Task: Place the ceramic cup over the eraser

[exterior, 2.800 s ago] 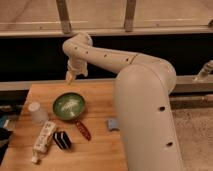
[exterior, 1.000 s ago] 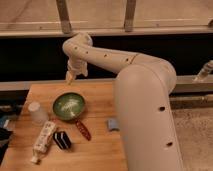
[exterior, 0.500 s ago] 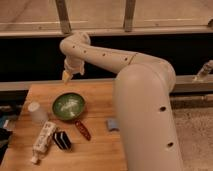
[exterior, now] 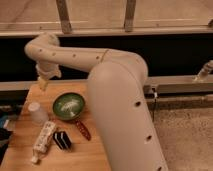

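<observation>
- The gripper (exterior: 44,81) hangs from the arm (exterior: 75,57) above the far left corner of the bench (exterior: 87,156). Its jaws point down, stand apart and hold nothing.
- The jaws touch none of the things on the bench. They are on the far side of the cup and higher than it.
- The cup (exterior: 37,113) stands on the left part of the bench, just left of the bowl (exterior: 69,106). It looks free on all sides. Its wider end seems to be down, but I cannot be sure.
- The eraser (exterior: 62,140) lies nearer the front edge, uncovered. It is just right of the tube (exterior: 44,137) and to the front right of the cup, which it does not touch.
- A dark red oblong thing (exterior: 83,129) lies to the right of the eraser, in front of the bowl.
- Done so far: nothing that shows. The cup is not grasped, not lifted and not over the eraser.
- Left, as I judge it: bring the jaws down around the cup, close on it and lift it. Then carry it towards the front right and set it mouth-down over the eraser, turning it first if its mouth now faces up.
- The tube lies close beside the eraser, so the cup's rim may catch on it when it comes down.
</observation>
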Available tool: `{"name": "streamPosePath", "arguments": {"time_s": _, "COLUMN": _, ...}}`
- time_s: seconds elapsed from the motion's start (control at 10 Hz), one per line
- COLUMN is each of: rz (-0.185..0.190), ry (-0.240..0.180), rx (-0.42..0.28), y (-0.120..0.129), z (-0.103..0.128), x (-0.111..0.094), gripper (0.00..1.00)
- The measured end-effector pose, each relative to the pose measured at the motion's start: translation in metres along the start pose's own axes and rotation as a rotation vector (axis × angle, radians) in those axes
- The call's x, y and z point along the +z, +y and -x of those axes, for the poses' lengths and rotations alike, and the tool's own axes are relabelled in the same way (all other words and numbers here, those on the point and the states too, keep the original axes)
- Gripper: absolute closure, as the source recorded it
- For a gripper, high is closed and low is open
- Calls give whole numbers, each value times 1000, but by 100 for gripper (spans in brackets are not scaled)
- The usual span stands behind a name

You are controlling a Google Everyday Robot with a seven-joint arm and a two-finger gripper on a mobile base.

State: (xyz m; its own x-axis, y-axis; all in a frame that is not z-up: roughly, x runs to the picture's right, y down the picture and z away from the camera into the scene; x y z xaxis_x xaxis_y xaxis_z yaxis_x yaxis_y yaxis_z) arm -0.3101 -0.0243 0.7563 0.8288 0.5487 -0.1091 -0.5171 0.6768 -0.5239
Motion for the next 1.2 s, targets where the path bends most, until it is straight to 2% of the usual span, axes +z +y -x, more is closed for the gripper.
{"name": "streamPosePath", "arguments": {"time_s": 0.1, "rz": 5, "ry": 5, "rx": -16, "y": 10, "z": 3, "x": 0, "gripper": 34}}
{"name": "streamPosePath", "arguments": {"time_s": 0.3, "rz": -4, "ry": 11, "rx": -15, "y": 7, "z": 1, "x": 0, "gripper": 34}}
{"name": "streamPosePath", "arguments": {"time_s": 0.6, "rz": 2, "ry": 12, "rx": -17, "y": 10, "z": 3, "x": 2, "gripper": 34}}
{"name": "streamPosePath", "arguments": {"time_s": 0.7, "rz": 0, "ry": 17, "rx": -41, "y": 12, "z": 5, "x": 5, "gripper": 34}}
{"name": "streamPosePath", "arguments": {"time_s": 0.9, "rz": -7, "ry": 49, "rx": -112, "y": 38, "z": 22, "x": 14, "gripper": 34}}
{"name": "streamPosePath", "arguments": {"time_s": 1.0, "rz": -11, "ry": 74, "rx": -158, "y": 62, "z": 35, "x": 20, "gripper": 34}}
{"name": "streamPosePath", "arguments": {"time_s": 1.2, "rz": -13, "ry": 122, "rx": -201, "y": 84, "z": 46, "x": 36, "gripper": 34}}
